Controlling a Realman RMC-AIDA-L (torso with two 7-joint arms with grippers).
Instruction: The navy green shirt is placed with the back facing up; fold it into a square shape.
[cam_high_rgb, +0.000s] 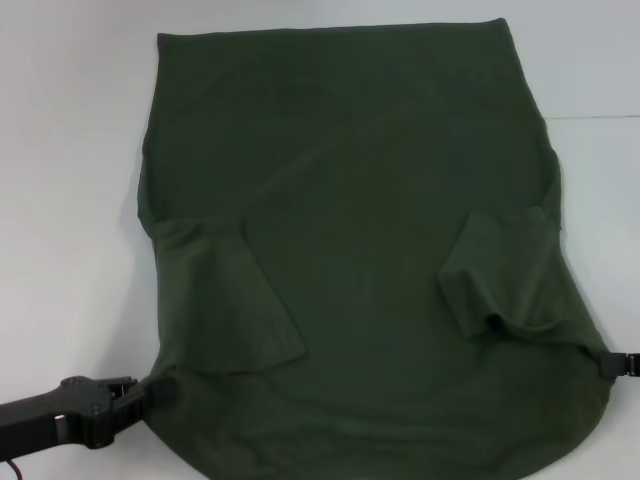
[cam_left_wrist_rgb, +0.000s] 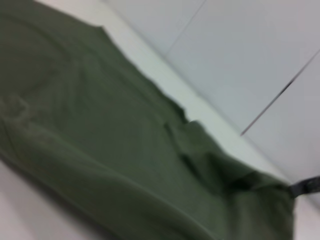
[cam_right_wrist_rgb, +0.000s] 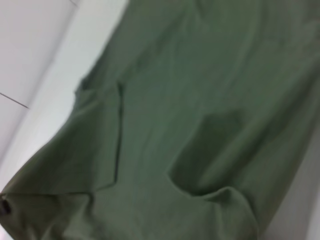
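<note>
— Nearest us in the head view, what's at the bottom edge?

— Black left gripper (cam_high_rgb: 150, 392), low on the robot's left, its tips buried in the near corner of the dark olive-green short-sleeved shirt (cam_high_rgb: 350, 200). It looks clamped on that corner. Opposite, the black right gripper (cam_high_rgb: 612, 364) pinches the other near corner at the frame's edge.

— And the shirt itself?

— Spread over the white table (cam_high_rgb: 60, 150), both sleeves folded inward, long axis running away from the robot. So the cloth lies forward of both grippers, each equally close to its own corner.

— Left wrist view?

— Mostly green fabric (cam_left_wrist_rgb: 100, 150), with the far right gripper (cam_left_wrist_rgb: 302, 187) holding the opposite corner taut.

— Right wrist view?

— Fabric (cam_right_wrist_rgb: 200, 125) again, one folded sleeve showing; a dark sliver, likely the left gripper (cam_right_wrist_rgb: 4, 206), sits at the far corner. I'd judge the coming move carries both corners forward together.
</note>
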